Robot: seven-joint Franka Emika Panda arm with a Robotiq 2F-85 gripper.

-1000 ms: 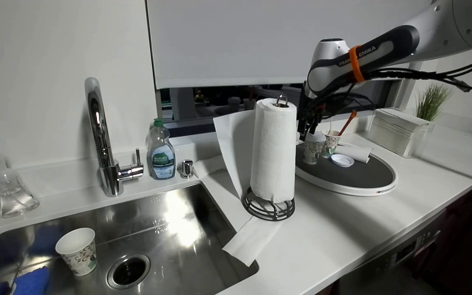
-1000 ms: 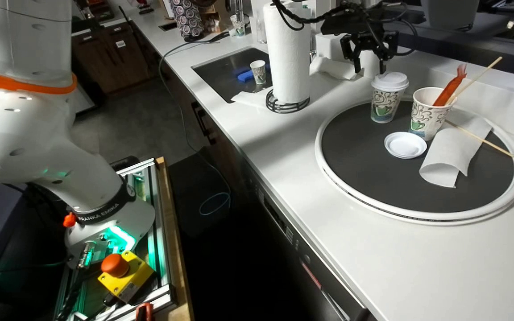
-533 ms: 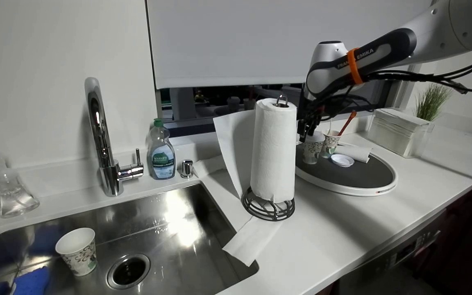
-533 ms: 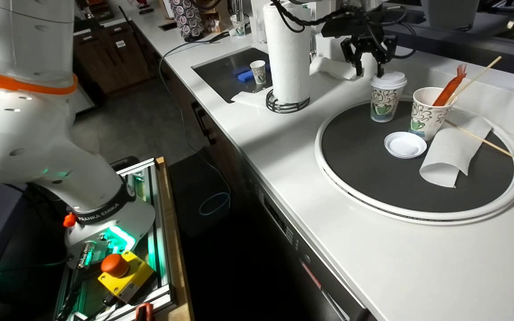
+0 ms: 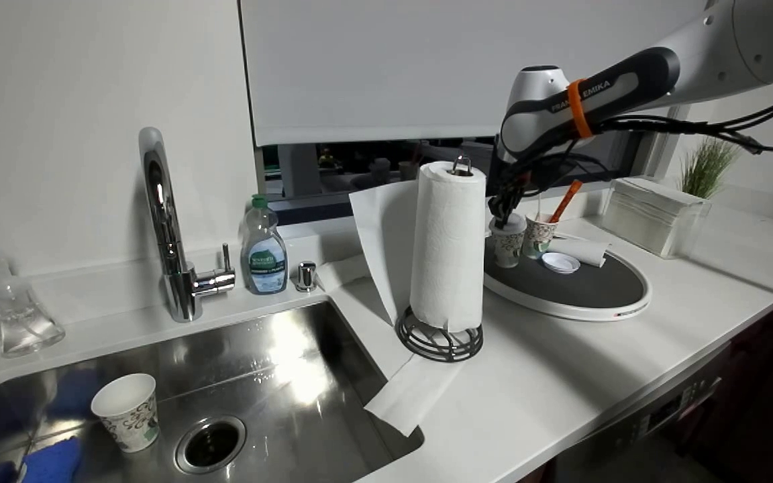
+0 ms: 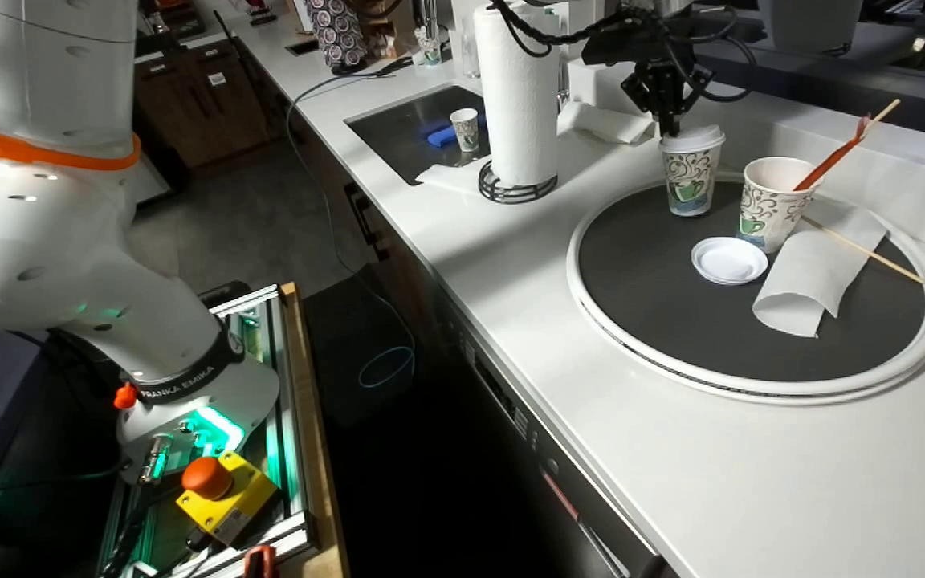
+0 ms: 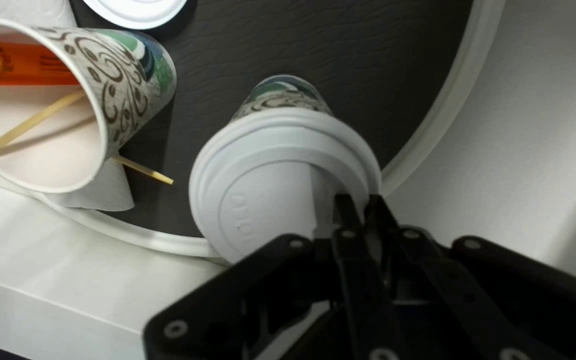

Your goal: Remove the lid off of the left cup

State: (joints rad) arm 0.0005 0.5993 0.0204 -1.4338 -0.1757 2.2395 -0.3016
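Observation:
The left cup (image 6: 689,186) is a white patterned paper cup on the dark round turntable (image 6: 647,313), capped by a white lid (image 6: 695,140). Both show in both exterior views, and the cup leans slightly. In the wrist view the lid (image 7: 273,185) fills the middle and hides most of the cup. My gripper (image 7: 360,197) has come together at the lid's edge, one fingertip over its top and one outside, with the rim pinched between. From an exterior view the gripper (image 6: 669,131) meets the lid on the side toward the paper towels.
An open patterned cup (image 6: 772,205) holding an orange item (image 6: 832,156) and a stick stands close beside. A loose white lid (image 6: 729,260) and a curled paper sheet (image 6: 804,281) lie on the turntable. The paper-towel roll (image 5: 450,248) rises between sink (image 5: 252,402) and turntable.
The jaws were apart above the lid and have come down and shut on its edge. The lidded cup has shifted and tipped slightly toward the gripper. The orange item leans over farther.

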